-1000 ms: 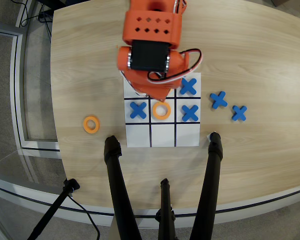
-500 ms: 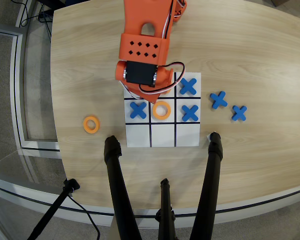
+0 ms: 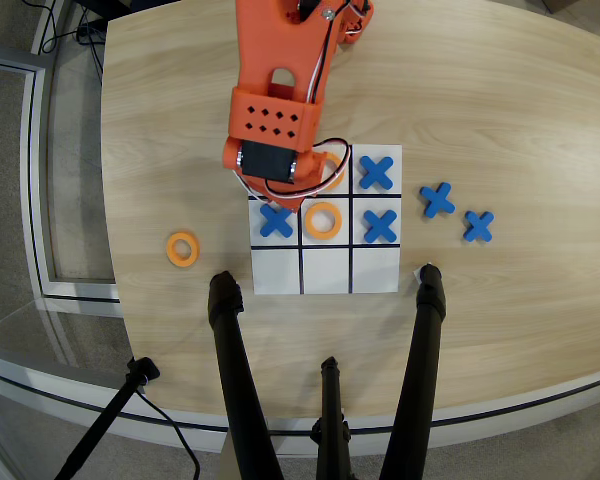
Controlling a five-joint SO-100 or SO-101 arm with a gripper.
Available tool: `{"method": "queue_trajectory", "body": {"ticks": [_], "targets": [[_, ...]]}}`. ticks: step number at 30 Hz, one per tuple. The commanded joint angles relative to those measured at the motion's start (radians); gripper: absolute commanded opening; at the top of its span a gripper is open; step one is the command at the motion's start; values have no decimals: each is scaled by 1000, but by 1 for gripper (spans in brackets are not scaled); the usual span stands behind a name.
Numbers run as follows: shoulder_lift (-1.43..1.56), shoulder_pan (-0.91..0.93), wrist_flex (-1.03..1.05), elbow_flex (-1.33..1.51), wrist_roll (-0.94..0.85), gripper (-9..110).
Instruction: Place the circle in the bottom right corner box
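The white 3x3 board point(image 3: 276, 272) lies in the middle of the wooden table. As the overhead view shows it, its bottom right corner cell point(image 3: 375, 270) is bare, like the rest of the bottom row. One orange ring point(image 3: 323, 220) lies in the centre cell. Another point(image 3: 336, 172) lies in the top middle cell, partly under the arm. A third point(image 3: 182, 248) lies on the table left of the board. My orange gripper point(image 3: 285, 195) hangs over the top left cell. Its own body hides the jaws and anything between them.
Blue X pieces lie in the top right cell point(image 3: 376, 172), the middle right cell point(image 3: 380, 225) and the middle left cell point(image 3: 276, 221). Two more point(image 3: 437, 199) point(image 3: 478, 225) lie on the table right of the board. Black tripod legs point(image 3: 230, 380) point(image 3: 423, 360) rise at the near edge.
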Motion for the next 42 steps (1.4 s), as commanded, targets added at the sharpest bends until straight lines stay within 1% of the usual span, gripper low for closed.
{"method": "queue_trajectory", "body": {"ticks": [1, 11, 16, 21, 24, 28, 30, 32, 35, 42], "targets": [[-11, 6, -12, -9, -11, 0], [-49, 5, -34, -11, -26, 0], [-51, 8, -34, -20, -40, 6], [-35, 15, -12, -61, -46, 7], [-5, 21, 60, -140, -66, 9], [86, 34, 225, -324, -143, 11], [158, 37, 295, -405, -183, 11], [258, 35, 350, -416, -232, 11], [466, -2, 410, -288, -256, 11], [1131, -158, 394, 391, -264, 11]]}}
